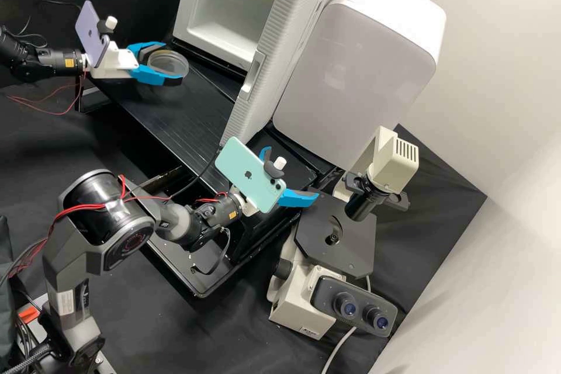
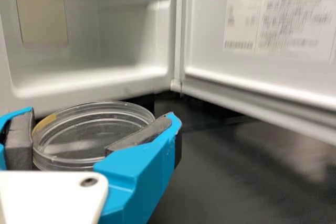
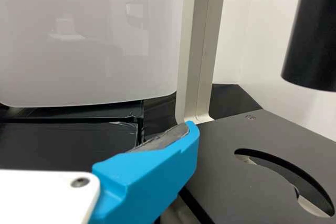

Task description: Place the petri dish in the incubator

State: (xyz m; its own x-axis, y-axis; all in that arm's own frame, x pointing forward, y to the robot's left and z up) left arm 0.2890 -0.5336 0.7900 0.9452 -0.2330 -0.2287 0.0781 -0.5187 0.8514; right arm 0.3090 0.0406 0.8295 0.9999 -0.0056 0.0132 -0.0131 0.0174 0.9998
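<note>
Open white incubator [image 1: 188, 6] at 12 o'clock in the high view, its door [image 1: 280, 41] swung out toward 1 o'clock. A bare black shelf [image 1: 187, 111] runs in front of the chamber's lower lip. The left gripper [image 1: 163, 63], at 10 o'clock, is clamped on a clear petri dish [image 2: 86, 132], pads against opposite sides of its rim. The dish sits level, near the lip at its 1 o'clock. The right gripper [image 1: 289, 178], near centre, is spread wide around nothing, one finger over the edge of the microscope [image 1: 336, 234] stage.
</note>
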